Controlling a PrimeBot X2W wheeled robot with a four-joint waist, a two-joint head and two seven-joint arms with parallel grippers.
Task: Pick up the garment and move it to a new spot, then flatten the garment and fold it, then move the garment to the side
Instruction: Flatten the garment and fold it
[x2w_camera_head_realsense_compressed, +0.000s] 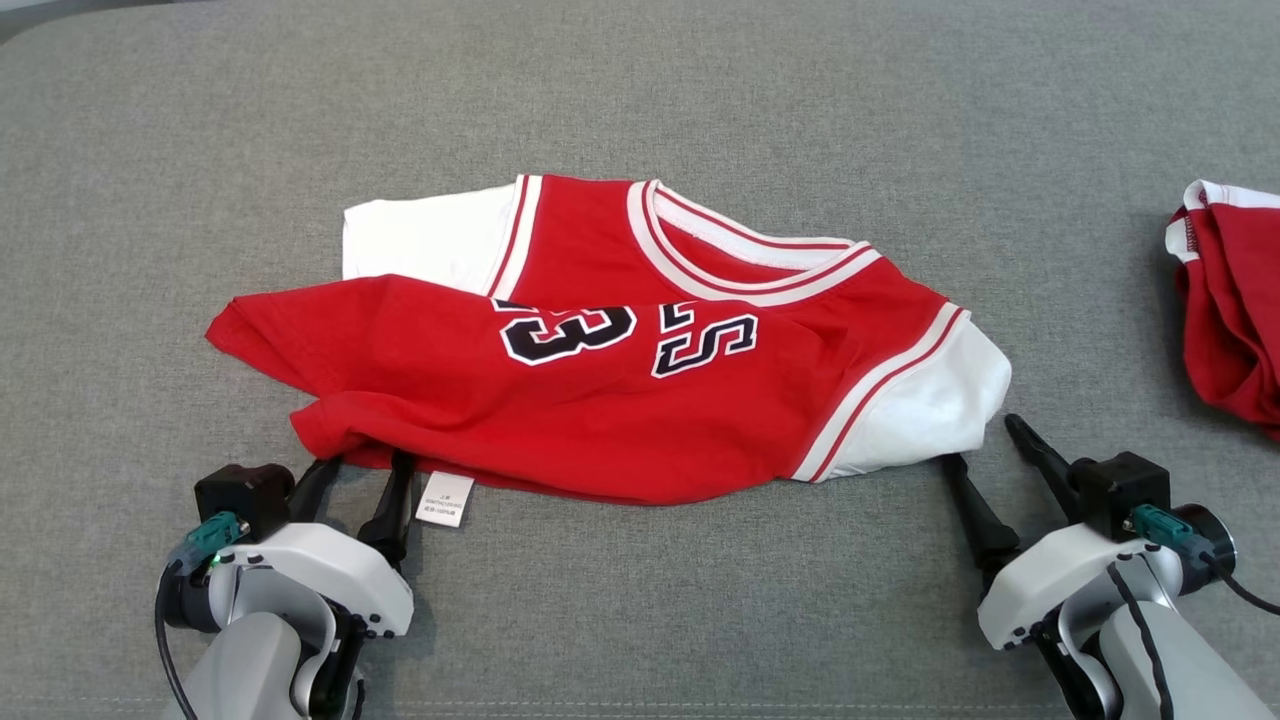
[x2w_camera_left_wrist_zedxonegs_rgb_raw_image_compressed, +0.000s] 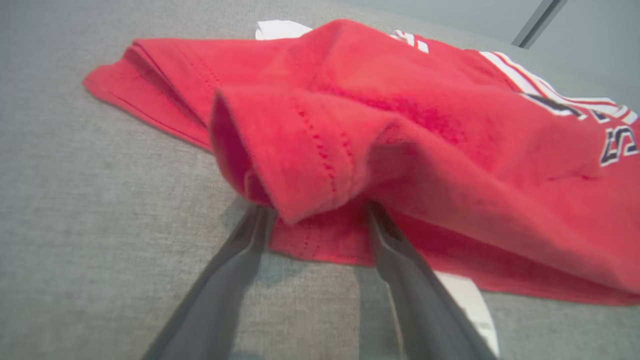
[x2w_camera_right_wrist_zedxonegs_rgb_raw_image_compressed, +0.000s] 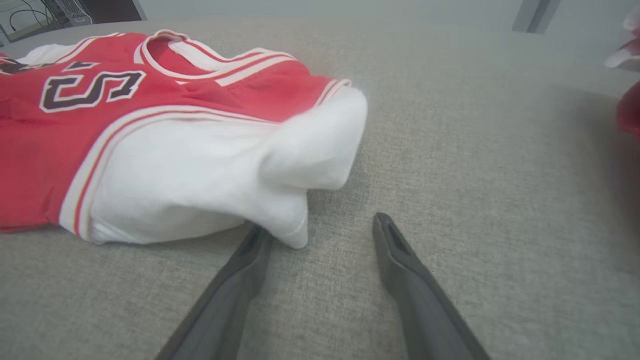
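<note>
- The red garment (x2w_camera_head_realsense_compressed: 620, 400) lies in the middle of the grey surface (x2w_camera_head_realsense_compressed: 640, 100), roughly doubled over, with a white sleeve at its near-right corner.
- The left pincer (x2w_camera_head_realsense_compressed: 368, 462) stands wide at the garment's near-left corner, its fingers straddling the bunched hem and gripping nothing.
- The right pincer (x2w_camera_head_realsense_compressed: 981, 442) stands wide at the garment's white sleeve, one finger touching its edge.
- This looks like the folding step. Next, both pincers need to close on the garment's near edge, catching every layer.

Grey woven-fabric desk (x2w_camera_head_realsense_compressed: 640, 90), far-left corner rounded. Crumpled red-and-white cloth bundle (x2w_camera_head_realsense_compressed: 1230, 310) lying at right edge of desk. Cables (x2w_camera_right_wrist_zedxonegs_rgb_raw_image_compressed: 22, 12) past the far side.
</note>
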